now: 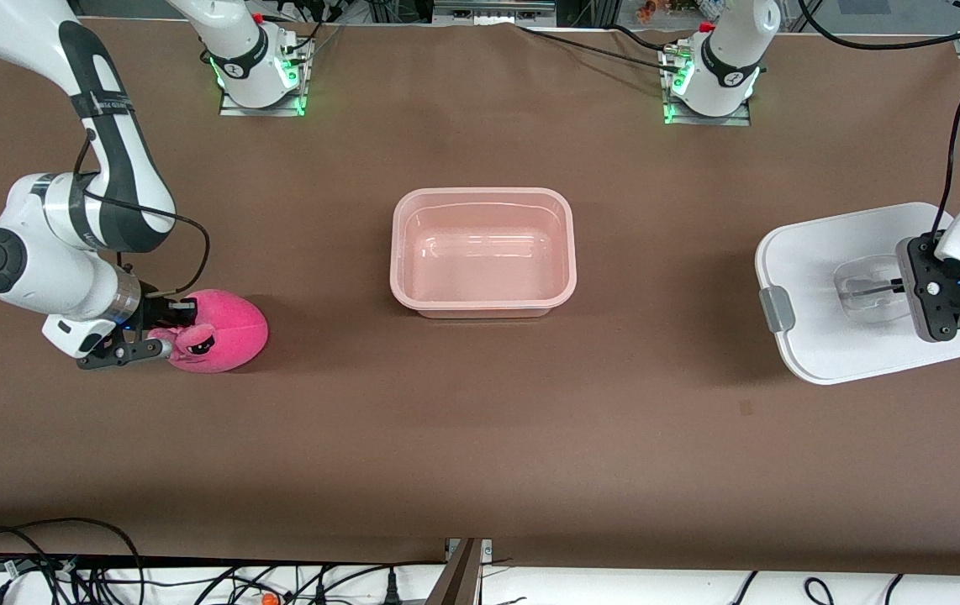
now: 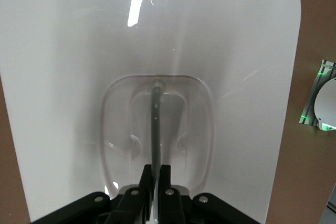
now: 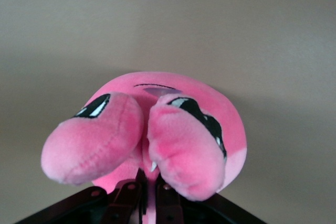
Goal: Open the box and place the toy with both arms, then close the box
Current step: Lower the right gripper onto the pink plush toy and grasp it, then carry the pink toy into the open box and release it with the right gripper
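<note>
Pink open box (image 1: 483, 252) sits mid-table (image 1: 480, 437); toward the right arm's end, right hand (image 1: 162, 334) pinches toy (image 1: 224, 330); toward the left arm's end, left hand (image 1: 896, 287) pinches lid (image 1: 833, 252) handle (image 2: 155, 124).

A robotics lab is shown: two white arm bases (image 1: 257, 63) are bolted to a brown-covered table (image 1: 480, 437), with loose black cables (image 1: 68, 571) trailing below the table's near edge.

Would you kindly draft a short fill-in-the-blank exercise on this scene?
1. The box stands open, with ____ inside it.
2. The lid lies toward the ____ arm's end of the table.
3. The right claw is shut on the ____.
4. The left claw grips the lid's clear ____.

Missing: nothing; left; toy; handle
</note>
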Available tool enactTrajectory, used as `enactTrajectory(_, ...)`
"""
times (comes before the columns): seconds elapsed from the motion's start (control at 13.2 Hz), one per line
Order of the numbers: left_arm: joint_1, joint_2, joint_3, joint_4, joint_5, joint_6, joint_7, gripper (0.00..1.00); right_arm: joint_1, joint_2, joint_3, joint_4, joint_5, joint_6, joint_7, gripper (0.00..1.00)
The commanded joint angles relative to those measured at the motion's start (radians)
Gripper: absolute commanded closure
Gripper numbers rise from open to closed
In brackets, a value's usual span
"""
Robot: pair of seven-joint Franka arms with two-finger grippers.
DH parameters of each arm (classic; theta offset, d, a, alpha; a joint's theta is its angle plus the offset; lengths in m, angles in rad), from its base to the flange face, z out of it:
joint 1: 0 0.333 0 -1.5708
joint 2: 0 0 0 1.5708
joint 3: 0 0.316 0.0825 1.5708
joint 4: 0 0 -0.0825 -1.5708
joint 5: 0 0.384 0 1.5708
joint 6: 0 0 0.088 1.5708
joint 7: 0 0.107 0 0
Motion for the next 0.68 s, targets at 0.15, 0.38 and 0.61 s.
enactTrajectory(0.15, 0.005, 0.004, -0.005, 0.026, 0.017, -0.015, 0.015, 1.0, 0.141, -0.01, 0.008, 0.202, -0.01, -0.299, -0.035, 1.0)
enactTrajectory(0.38, 0.005, 0.006, -0.005, 0.026, 0.017, -0.015, 0.015, 1.0, 0.284, -0.007, 0.008, 0.305, -0.093, -0.428, -0.118, 1.0)
enactTrajectory(0.61, 0.005, 0.006, -0.005, 0.026, 0.017, -0.015, 0.015, 1.0, 0.415, 0.014, 0.006, 0.444, -0.099, -0.558, -0.28, 1.0)
